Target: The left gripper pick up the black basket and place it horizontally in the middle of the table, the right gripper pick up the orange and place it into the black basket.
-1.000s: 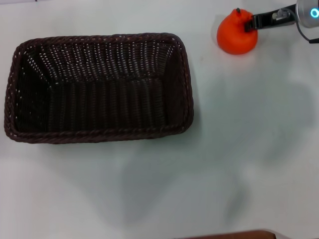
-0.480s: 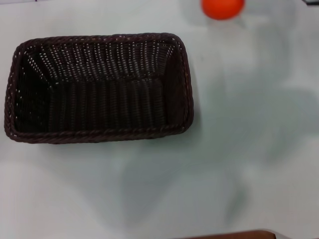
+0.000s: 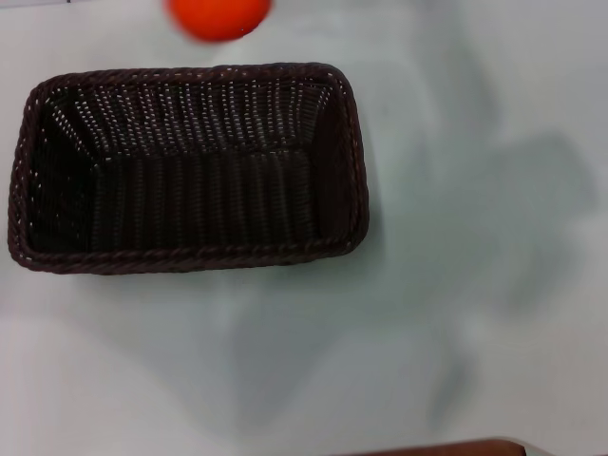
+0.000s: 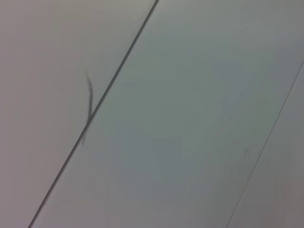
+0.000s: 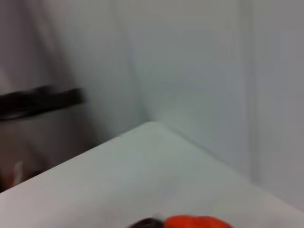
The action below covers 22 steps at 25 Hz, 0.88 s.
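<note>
The black basket (image 3: 190,166) lies lengthwise on the white table (image 3: 475,304), left of centre in the head view, open side up and empty. The orange (image 3: 218,17) shows blurred at the top edge of that view, just beyond the basket's far rim and cut off by the frame. In the right wrist view the orange (image 5: 197,221) sits at the picture's edge with a dark finger (image 5: 145,223) of my right gripper touching it, so the gripper holds it. The right gripper's body is out of the head view. My left gripper is out of view.
A brown edge (image 3: 437,448) shows at the near side of the table. The left wrist view shows only pale panels with a dark seam (image 4: 95,109). The right wrist view shows a table corner (image 5: 152,126) and a dark bar (image 5: 42,99) beyond.
The orange rose off the table at the far right and travelled left along the far edge to a spot behind the basket. The right gripper's body left the head view. The basket stayed still.
</note>
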Available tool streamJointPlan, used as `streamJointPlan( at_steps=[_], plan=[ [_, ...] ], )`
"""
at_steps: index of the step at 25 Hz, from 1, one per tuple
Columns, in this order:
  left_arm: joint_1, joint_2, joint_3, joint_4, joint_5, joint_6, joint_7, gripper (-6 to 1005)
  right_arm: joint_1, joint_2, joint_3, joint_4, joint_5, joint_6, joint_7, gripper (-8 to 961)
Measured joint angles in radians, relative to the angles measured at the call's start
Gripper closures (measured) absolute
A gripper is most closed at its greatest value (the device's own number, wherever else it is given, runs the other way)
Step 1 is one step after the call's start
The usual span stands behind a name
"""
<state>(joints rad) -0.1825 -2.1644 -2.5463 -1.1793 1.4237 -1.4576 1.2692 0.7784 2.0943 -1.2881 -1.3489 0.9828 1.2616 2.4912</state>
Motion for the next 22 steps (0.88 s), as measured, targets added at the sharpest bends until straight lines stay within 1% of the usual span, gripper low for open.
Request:
streamJointPlan(
  at_steps=[2,5,8,15,16,17,19,22],
  plan=[
    [0.0,0.0,0.0,0.002,-0.001,0.0,0.008,94,0.026,0.002,-0.064,0.005,0.02,0.004,0.0,885],
    [0.003,0.0,0.0,0.007,-0.002,0.003,0.021,94,0.045,0.005,-0.131,0.017,0.024,-0.003,0.001,862],
    [0.005,0.0,-0.002,0.014,-0.003,0.005,0.023,94,0.04,0.004,-0.144,0.027,0.031,-0.019,0.005,839],
    [0.008,0.0,-0.02,0.045,-0.011,0.0,0.052,95,-0.018,-0.002,-0.12,0.023,0.057,-0.038,-0.008,785],
    [0.007,0.0,-0.029,0.055,-0.012,0.001,0.063,95,-0.055,-0.002,-0.083,0.005,0.059,-0.052,-0.024,747],
    [0.005,0.0,-0.039,0.066,-0.014,0.001,0.079,95,-0.055,-0.002,-0.083,0.005,0.059,-0.052,-0.024,710],
    [0.002,0.0,-0.063,0.095,-0.023,0.002,0.118,95,-0.103,-0.003,-0.042,-0.014,0.067,-0.086,-0.045,634],
    [0.001,0.0,-0.109,0.156,-0.046,0.003,0.199,95,-0.228,-0.001,0.029,-0.041,0.132,-0.182,-0.132,510]
  ],
)
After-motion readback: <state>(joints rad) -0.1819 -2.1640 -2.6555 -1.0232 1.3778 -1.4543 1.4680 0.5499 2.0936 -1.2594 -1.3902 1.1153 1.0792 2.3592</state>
